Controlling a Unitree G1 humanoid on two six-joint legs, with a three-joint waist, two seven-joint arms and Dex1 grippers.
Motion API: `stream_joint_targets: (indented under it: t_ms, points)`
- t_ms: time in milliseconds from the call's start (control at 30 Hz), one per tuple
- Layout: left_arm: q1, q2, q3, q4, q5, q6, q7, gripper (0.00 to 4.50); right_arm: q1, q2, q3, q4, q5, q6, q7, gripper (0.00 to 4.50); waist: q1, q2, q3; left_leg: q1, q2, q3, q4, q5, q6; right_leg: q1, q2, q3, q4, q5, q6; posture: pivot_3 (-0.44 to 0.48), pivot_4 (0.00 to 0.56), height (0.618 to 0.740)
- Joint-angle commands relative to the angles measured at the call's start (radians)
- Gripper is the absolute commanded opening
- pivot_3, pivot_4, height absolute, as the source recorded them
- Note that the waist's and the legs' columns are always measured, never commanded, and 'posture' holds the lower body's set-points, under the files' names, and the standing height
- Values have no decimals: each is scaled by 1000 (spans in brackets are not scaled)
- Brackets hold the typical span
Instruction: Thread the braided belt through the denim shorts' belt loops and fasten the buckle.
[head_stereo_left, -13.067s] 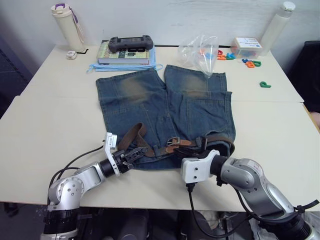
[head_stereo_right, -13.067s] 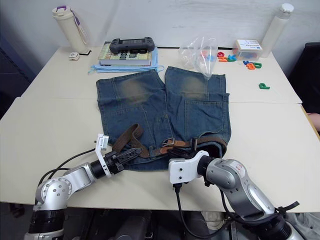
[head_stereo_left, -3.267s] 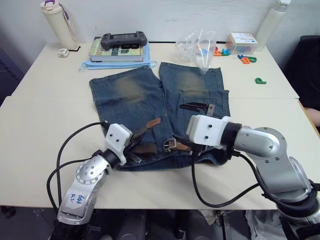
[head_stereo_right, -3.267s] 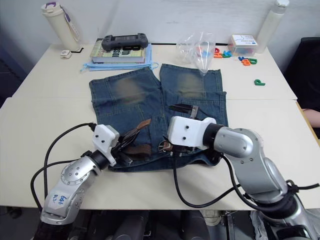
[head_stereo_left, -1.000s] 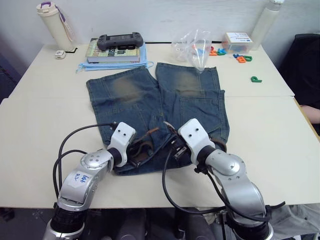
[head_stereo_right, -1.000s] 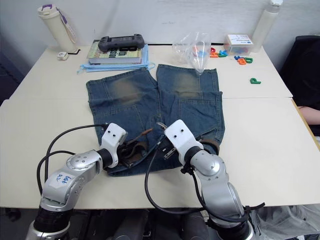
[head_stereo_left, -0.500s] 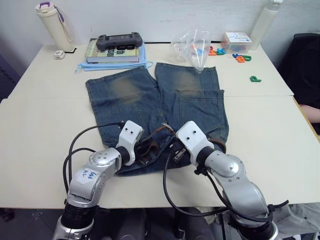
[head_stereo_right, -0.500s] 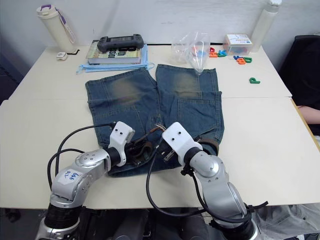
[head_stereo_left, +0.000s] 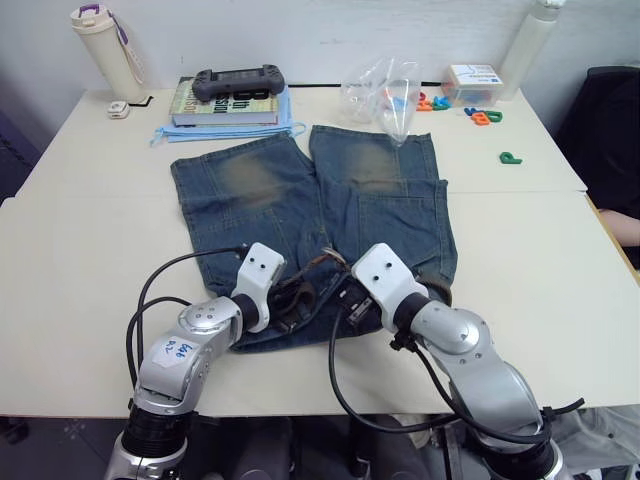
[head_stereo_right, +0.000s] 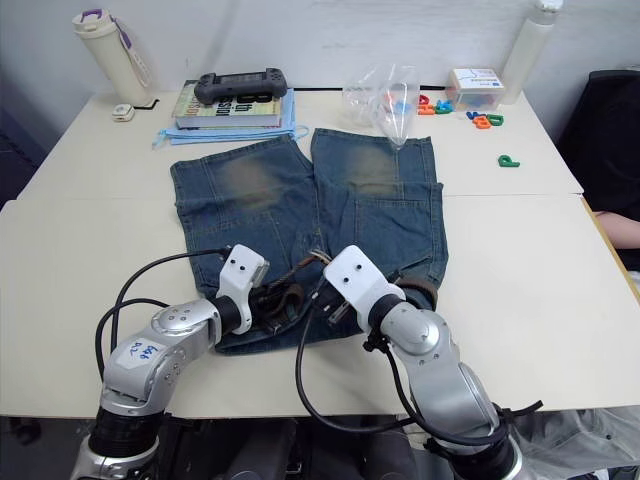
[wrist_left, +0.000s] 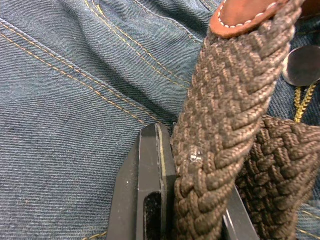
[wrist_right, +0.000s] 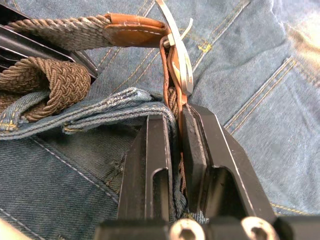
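The denim shorts (head_stereo_left: 300, 200) lie flat on the table, waistband toward me. The braided belt (head_stereo_left: 300, 297) is bunched at the waistband between my two grippers. My left gripper (head_stereo_left: 296, 306) is shut on the brown woven strap (wrist_left: 225, 125) just below its tan leather tip (wrist_left: 245, 15). My right gripper (wrist_right: 176, 145) is shut on the leather strap right behind the metal buckle (wrist_right: 179, 65), with a fold of denim waistband (wrist_right: 115, 107) against one finger. The tan tip (wrist_right: 132, 30) lies right beside the buckle. A belt loop shows around the braided belt.
At the back stand a book with a game controller (head_stereo_left: 236, 82) on a blue cloth, a white bottle (head_stereo_left: 100, 45), a clear plastic bag (head_stereo_left: 385, 95), a small box (head_stereo_left: 470, 80) and coloured letters (head_stereo_left: 512, 157). Another white bottle (head_stereo_left: 530, 40) stands at the back right.
Over the last second my left gripper held the belt's tip still, close to the buckle. My right gripper rose and shifted a little, still on the buckle end.
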Motion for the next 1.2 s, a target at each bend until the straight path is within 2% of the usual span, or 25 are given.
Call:
stream_joint_targets:
  t_ms: [33, 267, 467, 900, 1167, 1200]
  points:
    - [-2, -15, 7, -24, -11, 32, 19, 0, -25, -39, 42, -61, -15, -53, -16, 2, 0, 0, 0, 0, 0, 0, 0, 0, 0, 0, 0, 0, 0, 0, 0, 0, 150, 667]
    - [-35, -73, 14, -41, -22, 81, 53, 0, -18, -81, 86, -48, -33, -76, -44, 2, 4, -1, 0, 0, 0, 0, 0, 0, 0, 0, 0, 0, 0, 0, 0, 0, 150, 667]
    - [-48, -64, -36, -30, -9, 32, 34, 0, -24, -100, 106, -38, -29, -77, -40, 2, 4, -1, 0, 0, 0, 0, 0, 0, 0, 0, 0, 0, 0, 0, 0, 0, 150, 667]
    - [-54, -71, -83, 26, -3, -90, 9, 0, -104, -302, 242, 8, -69, -194, 98, 2, 5, -1, -1, 0, 0, 0, 0, 0, 0, 1, 0, -1, -1, 0, 0, 0, 150, 667]
    - [-46, -76, -82, 36, -4, -108, 7, 0, -95, -308, 229, 13, -115, -245, 123, 2, 5, -1, -1, 0, 0, 0, 1, 0, 0, 1, 0, -1, -1, 0, 0, 0, 150, 667]
    - [-44, -75, -82, 37, -4, -110, 6, 0, -89, -307, 219, 9, -118, -248, 123, 1014, 5, -1, -1, 0, 0, 0, 1, 0, 0, 1, 0, -1, -1, 0, 0, 0, 150, 667]
